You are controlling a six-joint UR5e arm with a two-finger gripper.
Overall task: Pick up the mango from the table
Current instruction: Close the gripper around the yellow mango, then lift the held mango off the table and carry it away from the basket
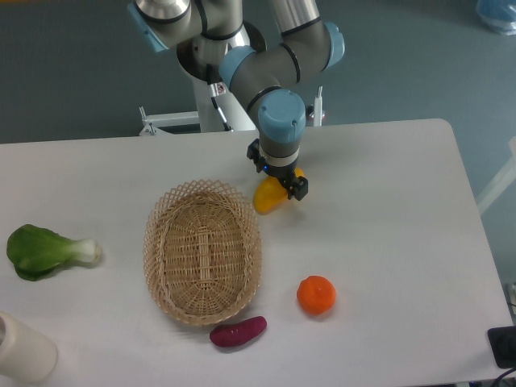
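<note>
Yellow mango [267,198] lies directly under tool [284,185].

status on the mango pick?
Gripper down on the mango, fingers straddling it; closure unclear. Mango at table level, not visibly lifted. Basket close on its left, not blocking.
</note>
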